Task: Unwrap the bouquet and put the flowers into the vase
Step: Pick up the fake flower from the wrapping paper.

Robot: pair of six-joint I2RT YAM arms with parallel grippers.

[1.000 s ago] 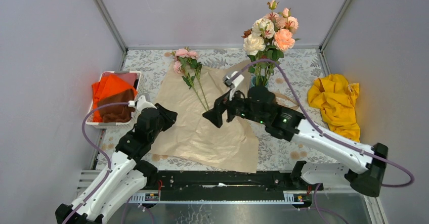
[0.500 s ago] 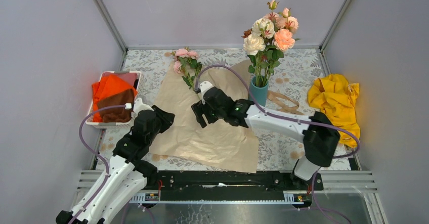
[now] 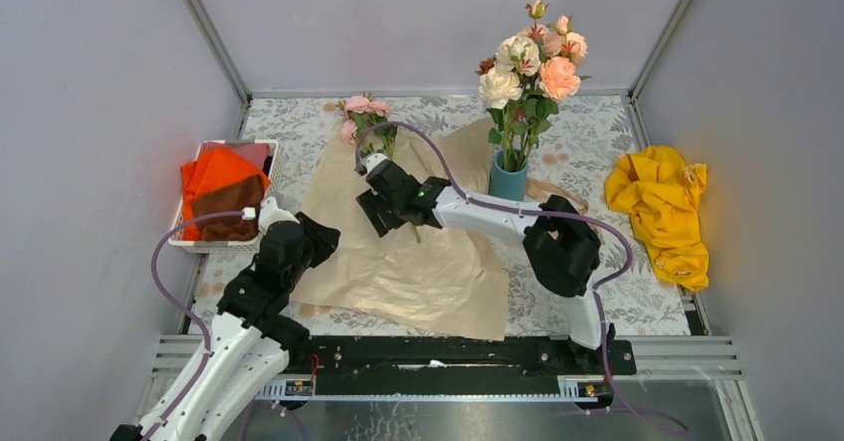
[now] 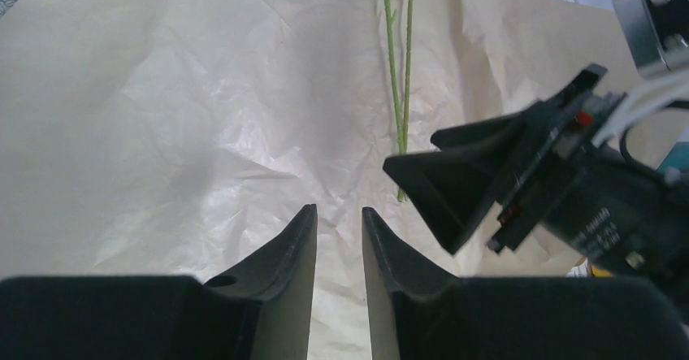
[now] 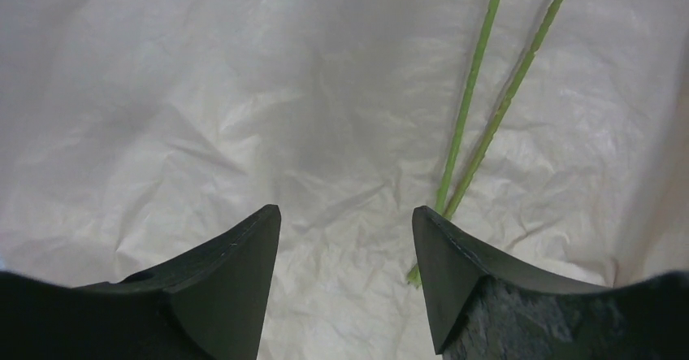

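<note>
Right gripper (image 5: 345,212), jaws spread, hovers beside two thin green rose stems (image 5: 479,108) on crinkled tan kraft paper (image 3: 398,272) mid-worktop, seemingly to lift them; left gripper (image 4: 339,214) narrowly parted, empty.

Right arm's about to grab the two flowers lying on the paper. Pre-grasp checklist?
1. Right gripper open: ok.
2. Stems centred between its jaws: not ok, they lie off to one side, by one finger.
3. Left gripper empty, apart from the stems: ok.
4. Vase upright: ok.
5. Room in the vase mouth: cannot tell, leaves hide it.
</note>
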